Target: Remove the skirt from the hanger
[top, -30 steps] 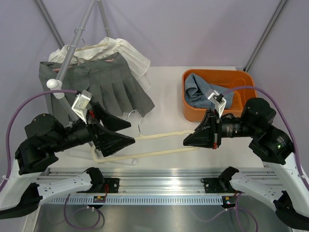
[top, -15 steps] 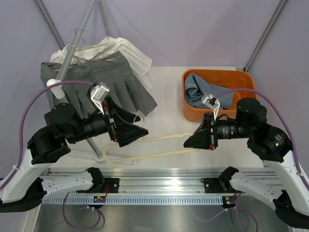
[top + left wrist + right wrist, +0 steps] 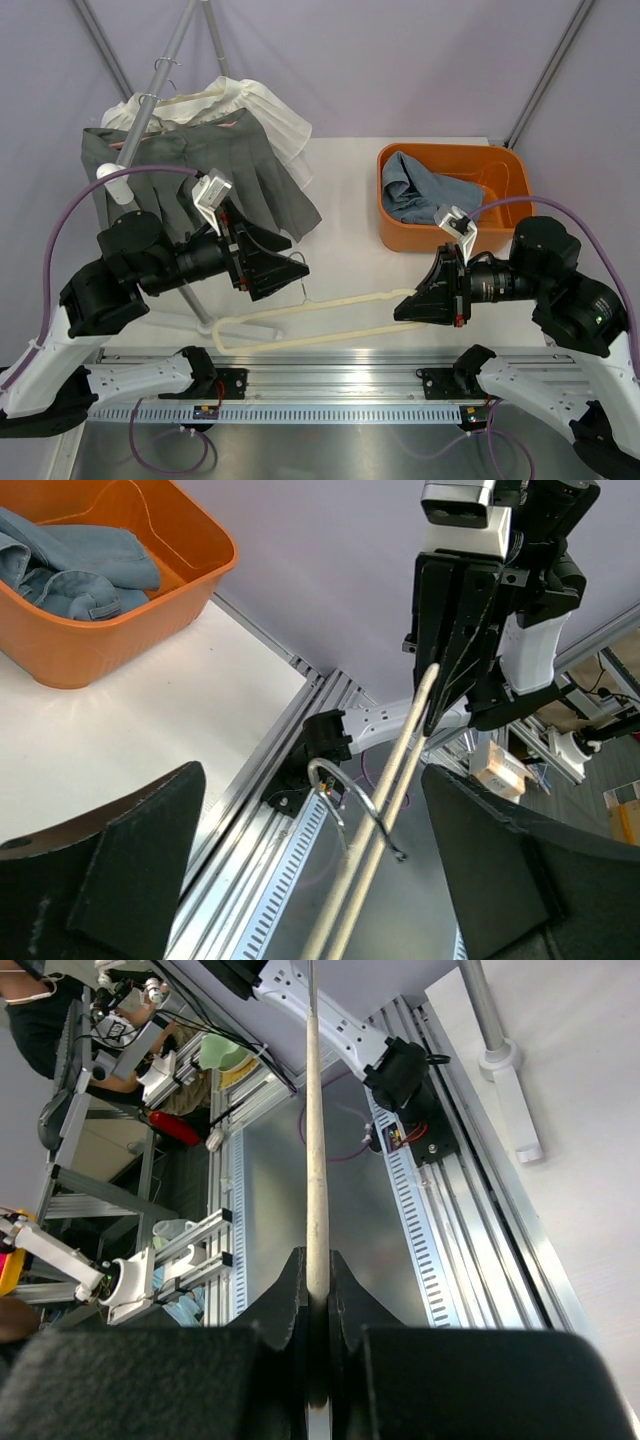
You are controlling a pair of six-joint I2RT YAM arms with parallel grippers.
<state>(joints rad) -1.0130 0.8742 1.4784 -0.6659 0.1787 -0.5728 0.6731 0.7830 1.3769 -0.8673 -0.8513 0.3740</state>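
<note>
While right arm (image 3: 560, 275) pinches hanger (image 3: 360, 297) (jaws clamped), left arm (image 3: 130, 265) hovers.

A pale lilac backdrop (image 3: 420, 70) stood behind the white bench (image 3: 350, 200), braced by slanted grey poles (image 3: 548, 70). An aluminium rail (image 3: 340, 378) ran along its near edge. Beyond lay cluttered metal-framed workstations (image 3: 100, 1195), evenly lit.

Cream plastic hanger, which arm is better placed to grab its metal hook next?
Left, probably. The left gripper is open with the metal hook between its fingers, while the right gripper is shut on the far end of the cream plastic hanger.
</note>
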